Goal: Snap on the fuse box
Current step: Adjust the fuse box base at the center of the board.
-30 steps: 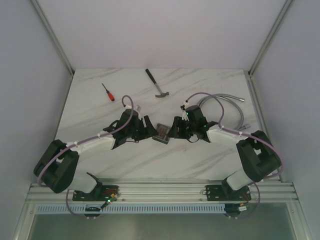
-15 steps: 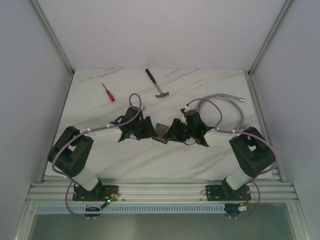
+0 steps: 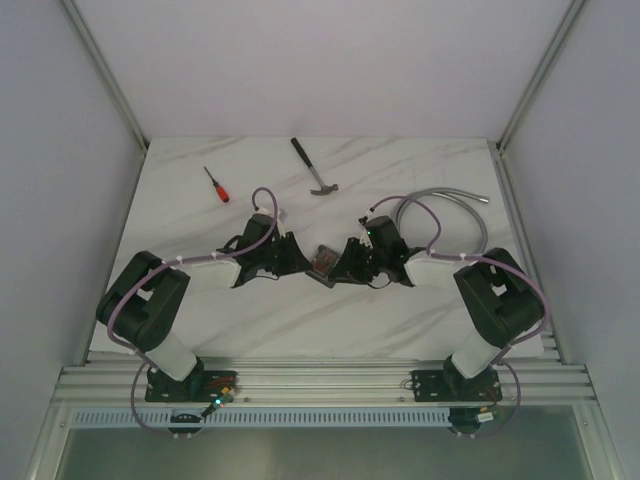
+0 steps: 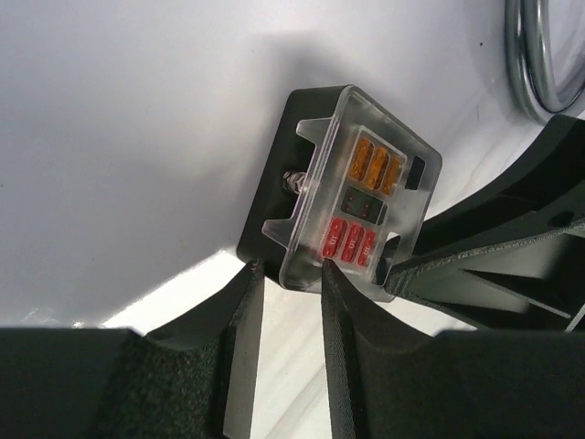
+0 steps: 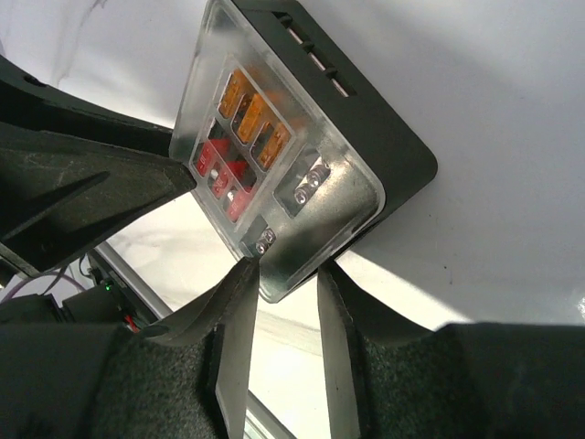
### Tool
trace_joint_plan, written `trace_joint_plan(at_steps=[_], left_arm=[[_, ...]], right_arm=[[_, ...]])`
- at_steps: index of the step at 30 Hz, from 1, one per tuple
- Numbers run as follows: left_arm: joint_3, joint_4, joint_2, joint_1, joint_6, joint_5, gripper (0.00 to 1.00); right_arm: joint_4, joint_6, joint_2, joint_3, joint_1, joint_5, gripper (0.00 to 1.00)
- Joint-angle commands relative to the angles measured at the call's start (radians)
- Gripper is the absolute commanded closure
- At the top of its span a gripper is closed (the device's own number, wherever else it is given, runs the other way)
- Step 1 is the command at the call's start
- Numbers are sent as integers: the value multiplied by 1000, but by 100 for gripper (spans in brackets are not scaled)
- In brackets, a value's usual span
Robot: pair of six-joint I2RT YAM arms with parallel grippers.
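Black plastic makes the bottom of the fuse box (image 3: 322, 262), and a see-through plastic lid (image 5: 338, 210) sits on top. It is a small square box with round corners. Under the lid are three orange fuses (image 4: 377, 165) in a row, three red fuses (image 4: 352, 242) in a row, and dark ones between them.

The box is in the middle of the white, marble-look tabletop (image 3: 400, 160), between the left arm (image 3: 150, 310) and the right arm (image 3: 495, 300). The left jaws are narrow and pinch one edge of the box. The right jaws are narrow too and pinch the other edge. Their pads (image 5: 155, 384) look rough and fuzzy.

Farther back lie one hammer (image 3: 315, 167) and one screwdriver (image 3: 217, 185) with a red handle. One bendy, shiny metal hose (image 4: 521, 46) lies by the right arm.
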Motion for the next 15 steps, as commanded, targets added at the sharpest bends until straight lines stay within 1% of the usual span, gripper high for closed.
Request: trace_joint_plan(at_steps=[1,6,9,12,15], left_arm=[[-63,-12,72,-73,-27,77,69],[-99,4,73,-106,-61,74,70],[-119,6,36,-109,-85,57,69],[-123,-13,-42,-103,-93,-17,63],[-103,-88,-129,-84,-77,-134,53]], right_arm=[[-134,-87,98,55,36,108,66],[-229,-127,137,95,60,195,66],[-223,-151,129,100,62,199,66],[-206,-185,75,107,60,192,64],[-238,-231,-13,122,59,238,59]])
